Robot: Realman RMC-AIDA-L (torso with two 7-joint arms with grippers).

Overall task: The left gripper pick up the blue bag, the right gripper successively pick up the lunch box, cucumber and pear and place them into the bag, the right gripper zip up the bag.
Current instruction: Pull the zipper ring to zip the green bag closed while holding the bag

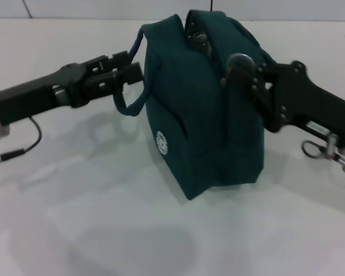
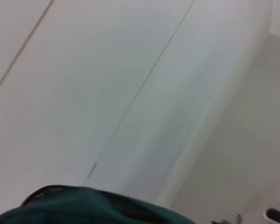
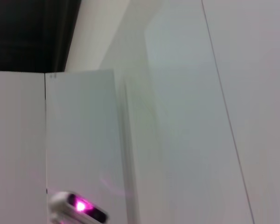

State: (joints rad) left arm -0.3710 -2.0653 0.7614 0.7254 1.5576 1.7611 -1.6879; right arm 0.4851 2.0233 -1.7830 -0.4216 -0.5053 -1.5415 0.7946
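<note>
With the black left gripper (image 1: 129,72) open against a handle at nine o'clock, steady the dark teal fabric bag (image 1: 204,115) while the black right gripper (image 1: 241,64), its grip unreadable, draws the zipper evenly.

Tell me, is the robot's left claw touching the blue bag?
Touching. In the head view, the left gripper is open against the looped handle of the blue bag, with no gap between them.

The blue bag (image 1: 204,103) hangs upright between my two claws, dark teal fabric with a round white logo low on its near face. One looped handle sits at my left claw; its top, a slit showing silver lining, meets my right claw.
</note>
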